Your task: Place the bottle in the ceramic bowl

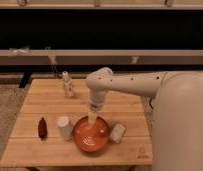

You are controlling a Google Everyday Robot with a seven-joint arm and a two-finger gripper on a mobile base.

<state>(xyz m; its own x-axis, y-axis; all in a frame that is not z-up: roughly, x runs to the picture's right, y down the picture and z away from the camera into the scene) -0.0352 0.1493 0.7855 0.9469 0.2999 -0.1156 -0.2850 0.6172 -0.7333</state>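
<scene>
The orange-red ceramic bowl (91,135) sits on the wooden table (40,150) near its front middle. A slim pale bottle (68,84) with a narrow neck stands upright at the table's back left, well away from the bowl. My gripper (93,114) points straight down over the bowl's far rim. A slim pale shape reaches from it down toward the bowl's inside, and I cannot tell what that shape is. The white arm comes in from the right.
A plain white cup (65,127) stands just left of the bowl. A small dark red-brown bottle (42,126) stands further left. A pale object (117,132) lies against the bowl's right side. A dark shelf runs behind the table.
</scene>
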